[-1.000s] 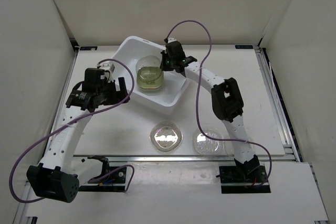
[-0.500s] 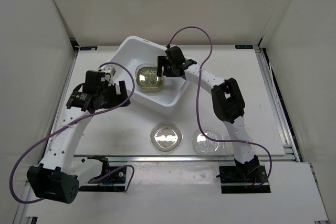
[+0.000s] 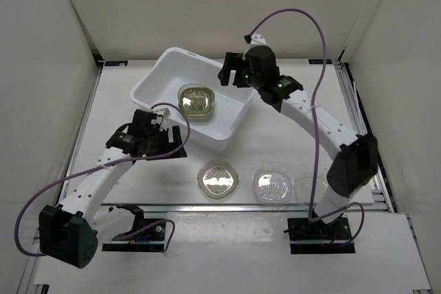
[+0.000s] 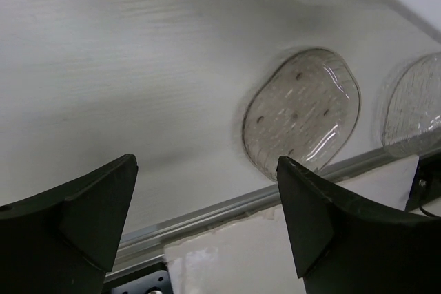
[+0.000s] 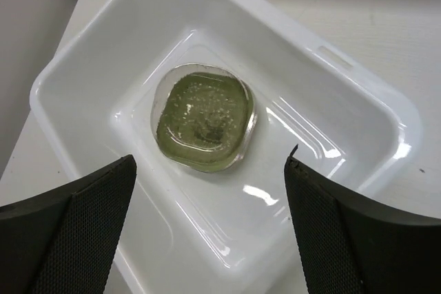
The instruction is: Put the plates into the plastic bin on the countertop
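Left gripper and right gripper gaped empty.
Right wrist caught the green plate in the plastic bin; left wrist, clear plates on the white-walled countertop by its rail.

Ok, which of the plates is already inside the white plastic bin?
Only the rounded-square yellow-green plate and a clear plate stacked on it, lying flat in the white plastic bin; the other clear glassy plates sit outside it on the white countertop.
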Action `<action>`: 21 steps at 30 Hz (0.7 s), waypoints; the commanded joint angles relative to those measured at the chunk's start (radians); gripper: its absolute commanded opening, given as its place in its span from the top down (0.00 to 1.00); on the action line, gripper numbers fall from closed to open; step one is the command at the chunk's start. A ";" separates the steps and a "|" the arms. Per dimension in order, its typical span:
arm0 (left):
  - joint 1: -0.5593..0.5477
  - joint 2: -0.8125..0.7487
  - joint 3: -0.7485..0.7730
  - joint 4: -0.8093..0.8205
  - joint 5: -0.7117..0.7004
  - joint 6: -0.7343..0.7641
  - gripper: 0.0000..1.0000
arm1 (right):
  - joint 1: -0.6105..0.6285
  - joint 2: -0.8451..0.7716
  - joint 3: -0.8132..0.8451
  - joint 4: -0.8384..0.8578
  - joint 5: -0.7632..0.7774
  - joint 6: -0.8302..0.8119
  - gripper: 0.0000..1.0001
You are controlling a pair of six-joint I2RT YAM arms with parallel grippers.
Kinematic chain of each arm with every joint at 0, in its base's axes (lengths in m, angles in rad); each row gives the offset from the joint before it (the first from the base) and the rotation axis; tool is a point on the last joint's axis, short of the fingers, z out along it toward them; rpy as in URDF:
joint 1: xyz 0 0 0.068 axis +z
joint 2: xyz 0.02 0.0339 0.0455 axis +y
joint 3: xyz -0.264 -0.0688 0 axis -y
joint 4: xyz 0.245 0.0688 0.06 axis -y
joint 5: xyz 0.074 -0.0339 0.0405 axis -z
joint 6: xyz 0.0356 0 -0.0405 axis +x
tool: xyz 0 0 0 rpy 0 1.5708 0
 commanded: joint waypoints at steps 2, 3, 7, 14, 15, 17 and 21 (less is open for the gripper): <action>-0.119 0.034 -0.058 0.141 0.022 -0.085 0.13 | -0.014 -0.134 -0.143 -0.012 0.109 -0.006 0.10; -0.147 0.052 -0.068 0.150 -0.020 -0.121 0.14 | -0.014 -0.192 -0.207 -0.015 0.124 0.006 0.10; -0.268 0.083 -0.131 0.208 -0.137 -0.233 0.17 | -0.033 -0.315 -0.326 -0.034 0.182 0.013 0.10; -0.403 0.062 -0.357 0.527 -0.186 -0.447 0.28 | -0.033 -0.472 -0.427 -0.095 0.265 0.028 0.10; -0.425 0.073 -0.355 0.528 -0.205 -0.455 0.33 | -0.033 -0.487 -0.436 -0.098 0.274 0.028 0.09; -0.445 0.080 -0.358 0.521 -0.303 -0.470 0.39 | -0.039 -0.512 -0.450 -0.098 0.287 0.025 0.10; -0.446 0.096 -0.375 0.555 -0.332 -0.464 0.40 | -0.040 -0.542 -0.459 -0.116 0.305 0.019 0.09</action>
